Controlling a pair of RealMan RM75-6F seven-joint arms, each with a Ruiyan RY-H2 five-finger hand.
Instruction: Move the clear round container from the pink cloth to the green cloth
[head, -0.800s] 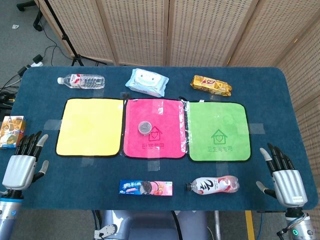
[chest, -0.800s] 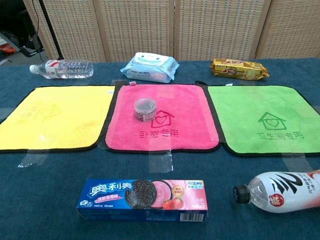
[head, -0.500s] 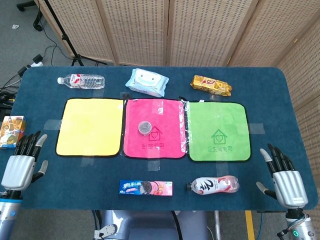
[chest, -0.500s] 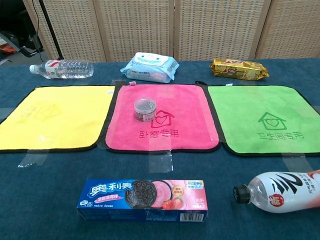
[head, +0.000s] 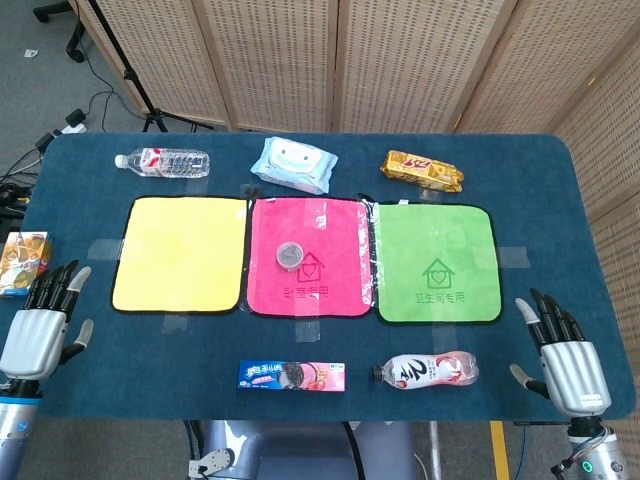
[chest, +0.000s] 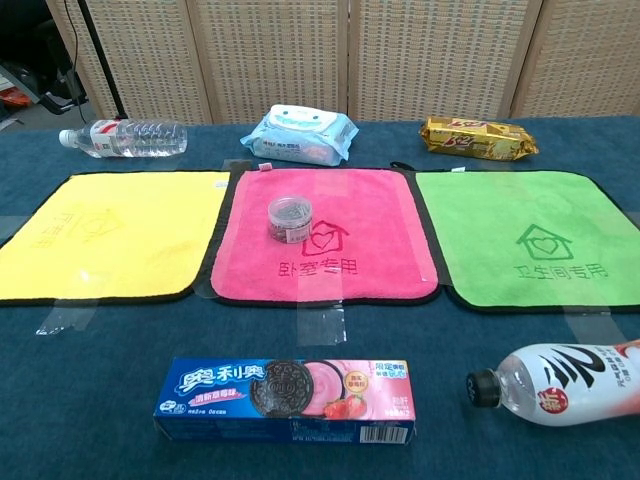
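Note:
The clear round container (head: 290, 256) (chest: 290, 219) stands upright near the middle of the pink cloth (head: 330, 230) (chest: 370, 215). To its right lies the green cloth (head: 436, 262) (chest: 530, 240), with nothing on it. My left hand (head: 42, 329) hovers at the near left edge of the table, fingers spread and holding nothing. My right hand (head: 563, 354) is at the near right corner, also spread and empty. Both hands are far from the container and appear only in the head view.
A yellow cloth (head: 180, 252) lies left of the pink one. Along the back sit a water bottle (head: 162, 161), a wipes pack (head: 293, 164) and a gold snack pack (head: 423, 171). At the front lie an Oreo box (head: 291, 376) and a pink drink bottle (head: 428, 369). A small box (head: 22, 262) sits far left.
Both hands have stayed where they were. The container and the cloths have not moved.

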